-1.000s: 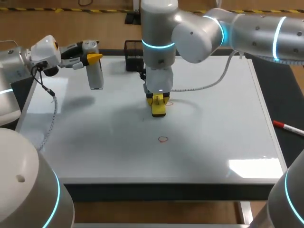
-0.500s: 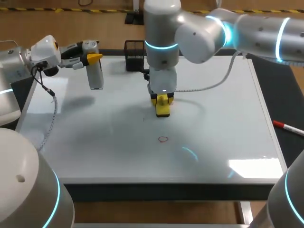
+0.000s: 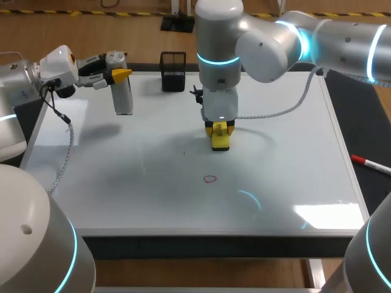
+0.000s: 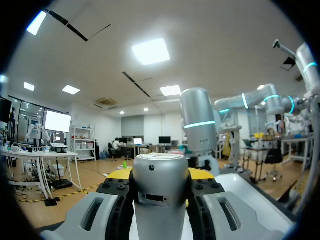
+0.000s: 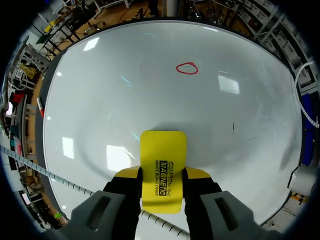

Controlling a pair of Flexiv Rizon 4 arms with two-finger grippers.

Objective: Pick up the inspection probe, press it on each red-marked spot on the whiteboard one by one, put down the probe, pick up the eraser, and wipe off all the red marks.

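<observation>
The whiteboard covers most of the table. One red ring mark shows near its middle front, and ahead of the eraser in the right wrist view. My right gripper points down at the board's centre, shut on the yellow eraser, whose end rests on the board. My left gripper hovers over the board's far left corner, shut on the grey inspection probe, which hangs upright. In the left wrist view the probe's round end fills the space between the fingers.
A black mesh holder stands at the board's far edge, just left of my right arm. A red and white marker lies on the dark table right of the board. A short black stroke marks the board beside the eraser.
My right arm has slid the eraser to the right across the board's centre. A faint red mark beside the eraser earlier no longer shows. The left arm and probe have stayed put.
</observation>
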